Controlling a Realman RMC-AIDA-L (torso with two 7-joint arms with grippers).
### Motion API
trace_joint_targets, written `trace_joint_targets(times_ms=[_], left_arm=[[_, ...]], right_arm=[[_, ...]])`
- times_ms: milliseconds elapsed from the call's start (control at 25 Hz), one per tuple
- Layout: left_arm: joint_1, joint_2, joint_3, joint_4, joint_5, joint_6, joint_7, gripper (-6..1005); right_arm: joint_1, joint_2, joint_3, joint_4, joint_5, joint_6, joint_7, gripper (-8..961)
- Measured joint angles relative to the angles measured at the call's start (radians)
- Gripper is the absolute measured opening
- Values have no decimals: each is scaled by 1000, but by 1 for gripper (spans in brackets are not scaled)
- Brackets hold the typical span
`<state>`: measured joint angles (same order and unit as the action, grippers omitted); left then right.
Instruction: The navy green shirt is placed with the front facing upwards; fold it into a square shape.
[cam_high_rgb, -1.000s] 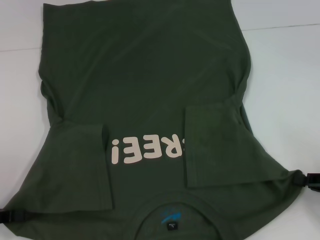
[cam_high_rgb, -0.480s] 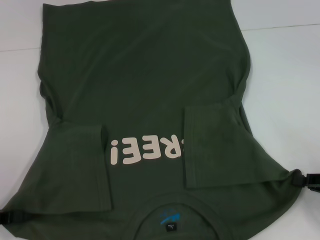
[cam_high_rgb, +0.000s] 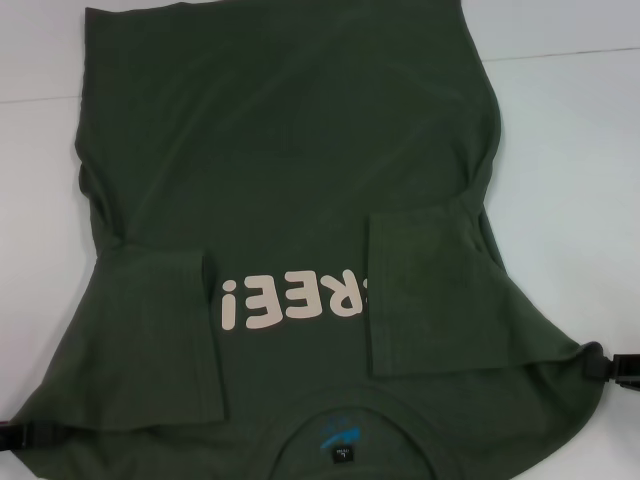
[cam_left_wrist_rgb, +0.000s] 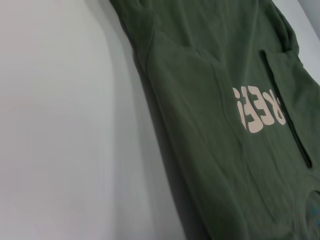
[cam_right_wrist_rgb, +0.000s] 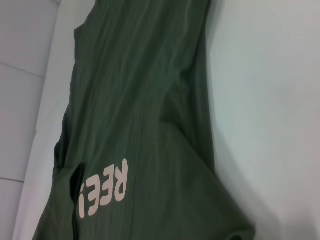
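The navy green shirt, sleeves folded inward, is gripped at its near corners on the worktop by the left gripper and right gripper, fingers clenched on fabric.

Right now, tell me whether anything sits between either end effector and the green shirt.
Nothing visible does. The left end effector and right end effector are already at the near shoulder corners of the navy green shirt, fabric bunched against them. Only the sleeves, folded inward, lie on its front.
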<state>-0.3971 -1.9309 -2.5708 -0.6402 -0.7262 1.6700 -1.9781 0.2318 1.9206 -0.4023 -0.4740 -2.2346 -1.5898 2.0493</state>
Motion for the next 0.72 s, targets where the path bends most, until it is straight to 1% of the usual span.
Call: trace_joint_targets(times_ms=[320,520,720], left_arm=[[-4,-1,1,-1,-2,17,0,2],[-14,-2,1,-1,-3,25,2,2],[-24,4,-10,-15,-3,41,-2,2]], right_arm=[[5,-1,0,0,-25,-22,-13,42],[26,1,1,-1,-25,-40,-16,42],[53,1,7,-2,-23,-42,-10,42]])
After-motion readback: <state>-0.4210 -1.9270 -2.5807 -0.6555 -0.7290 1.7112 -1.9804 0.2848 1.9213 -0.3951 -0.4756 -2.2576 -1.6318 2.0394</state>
